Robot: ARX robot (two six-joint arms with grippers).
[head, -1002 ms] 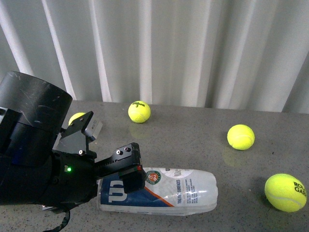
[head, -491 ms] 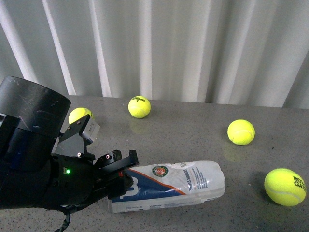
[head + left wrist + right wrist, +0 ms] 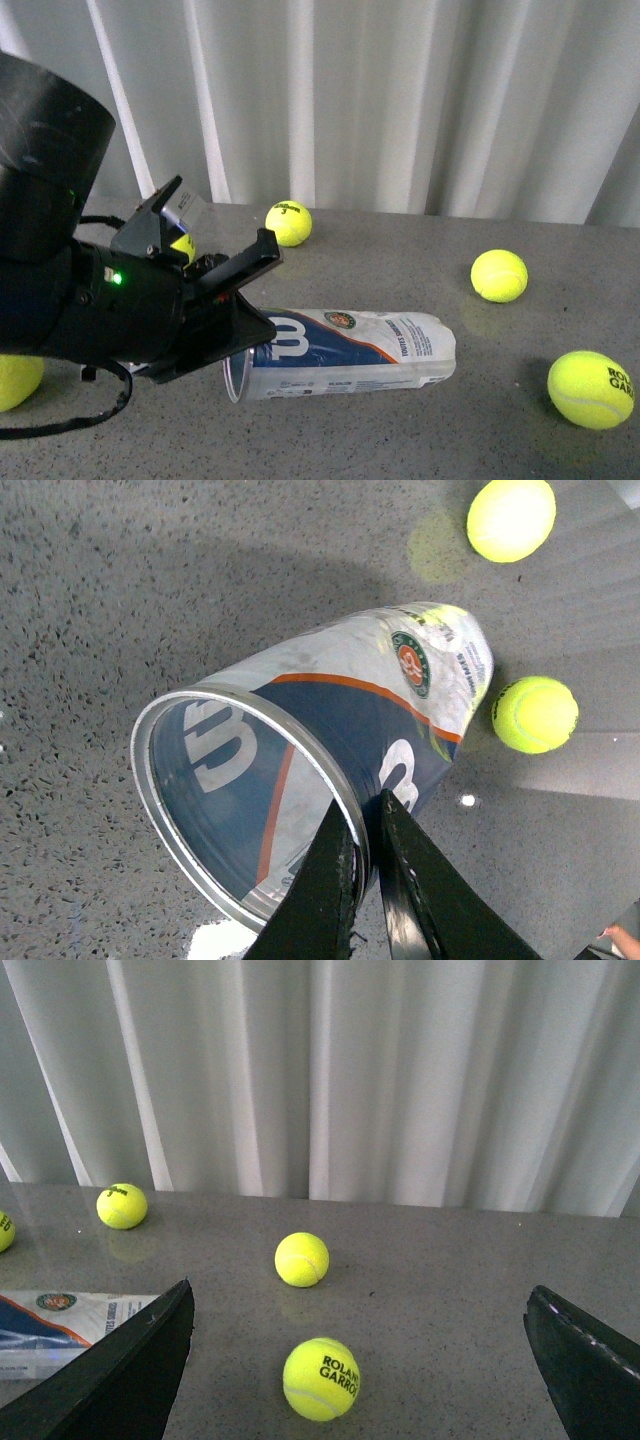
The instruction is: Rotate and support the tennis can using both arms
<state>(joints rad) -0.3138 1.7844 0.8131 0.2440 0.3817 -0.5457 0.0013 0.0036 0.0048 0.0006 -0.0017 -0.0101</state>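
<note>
Two grippers appeared over a grey table [image 3: 420, 255] backed by a white curtain [image 3: 400, 100]. The tennis can [image 3: 345, 352] lay on its side near the table's front edge, left of centre. Its silver-rimmed open end faced the left edge and its closed end pointed toward the right edge. The left gripper [image 3: 362, 808] was pinched onto the can's rim, one finger inside the tube and the other outside against the navy label. The right gripper [image 3: 360, 1295] hung above the table with its fingers spread wide, holding nothing, apart from the can. Yellow tennis balls lay loose: one [image 3: 288, 222] near the far edge, one [image 3: 499, 276] toward the right edge, and one [image 3: 591, 392] near the front right corner.
</note>
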